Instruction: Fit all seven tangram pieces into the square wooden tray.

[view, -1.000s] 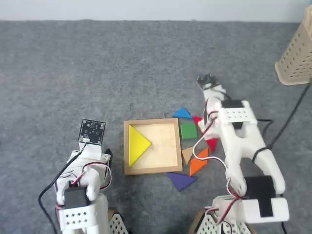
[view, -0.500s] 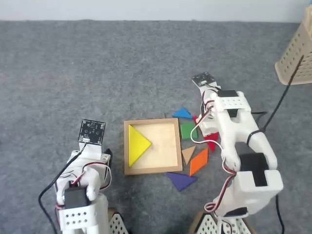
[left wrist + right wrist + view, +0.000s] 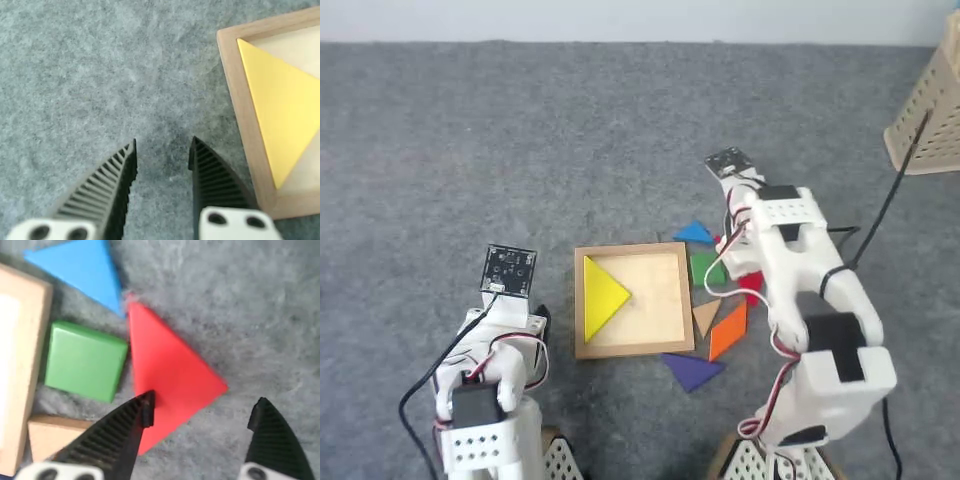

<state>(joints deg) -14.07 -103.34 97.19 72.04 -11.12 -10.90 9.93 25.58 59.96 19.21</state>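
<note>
We see a square wooden tray (image 3: 630, 248) with a raised pale rim on grey, fibrous carpet (image 3: 520, 150), a smooth yellow triangle (image 3: 602, 292) lying flat inside against the wall nearest the left arm. Beside the opposite wall lie the loose flat pieces: blue triangle (image 3: 82, 267), green square (image 3: 82, 362), red triangle (image 3: 170, 375), tan triangle (image 3: 50, 432), orange parallelogram (image 3: 728, 328) and purple triangle (image 3: 692, 370). The right gripper (image 3: 204, 405), its ribbed black fingers spread wide and empty, hangs over the red triangle, while the left gripper (image 3: 163, 145), moderately parted and empty, sits above bare carpet just beside the tray's outer rim.
</note>
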